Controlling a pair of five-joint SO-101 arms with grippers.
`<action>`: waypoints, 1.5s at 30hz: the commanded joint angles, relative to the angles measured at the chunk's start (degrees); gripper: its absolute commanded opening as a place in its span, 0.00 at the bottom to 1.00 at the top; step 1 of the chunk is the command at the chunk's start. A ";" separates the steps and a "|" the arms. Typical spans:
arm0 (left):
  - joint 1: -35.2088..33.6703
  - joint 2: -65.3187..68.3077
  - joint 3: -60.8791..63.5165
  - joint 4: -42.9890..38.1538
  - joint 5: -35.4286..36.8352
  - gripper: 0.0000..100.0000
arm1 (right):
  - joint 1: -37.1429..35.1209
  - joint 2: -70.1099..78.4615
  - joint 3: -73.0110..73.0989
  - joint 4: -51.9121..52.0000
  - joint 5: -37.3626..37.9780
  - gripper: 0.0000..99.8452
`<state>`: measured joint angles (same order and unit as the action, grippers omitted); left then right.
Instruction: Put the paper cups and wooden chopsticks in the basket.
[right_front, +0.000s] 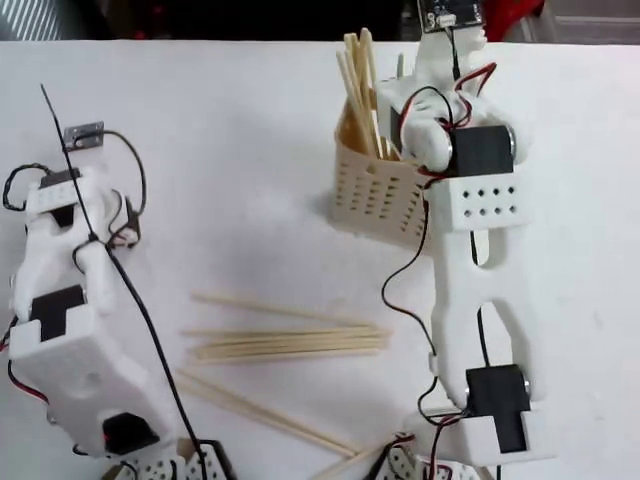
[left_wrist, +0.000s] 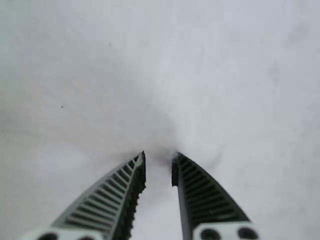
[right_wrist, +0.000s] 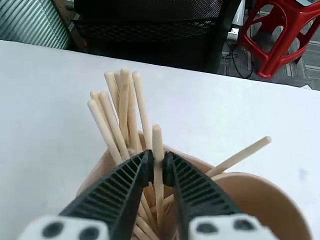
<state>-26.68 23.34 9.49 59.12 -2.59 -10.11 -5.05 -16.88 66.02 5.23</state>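
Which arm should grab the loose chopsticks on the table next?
Left, probably: the left gripper is empty over bare table, while the right gripper is over the basket, shut on a chopstick.

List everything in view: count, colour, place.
basket: one, cream, far side of the table
paper cup: at least one, tan, in the basket
standing chopsticks: a bunch, pale wood, upright in the basket
held chopstick: one, pale wood, in the right gripper
loose chopsticks: several, pale wood, flat on the table between the arms
table: one, white
stool: one, red, on the floor beyond the table
left gripper: slightly open, over bare table
right gripper: shut on the held chopstick, above the basket
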 joint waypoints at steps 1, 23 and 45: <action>0.31 0.22 -2.11 -0.35 0.35 0.11 | 0.40 -3.30 -1.93 3.47 -0.26 0.20; 0.31 0.22 -2.11 -0.35 0.35 0.11 | -35.30 -16.75 27.78 21.23 27.69 0.17; 0.31 0.22 -2.11 -0.35 0.35 0.11 | -37.41 1.80 61.80 -21.32 29.63 0.21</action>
<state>-26.68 23.34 9.49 59.12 -2.59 -47.74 -4.44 45.54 45.98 34.51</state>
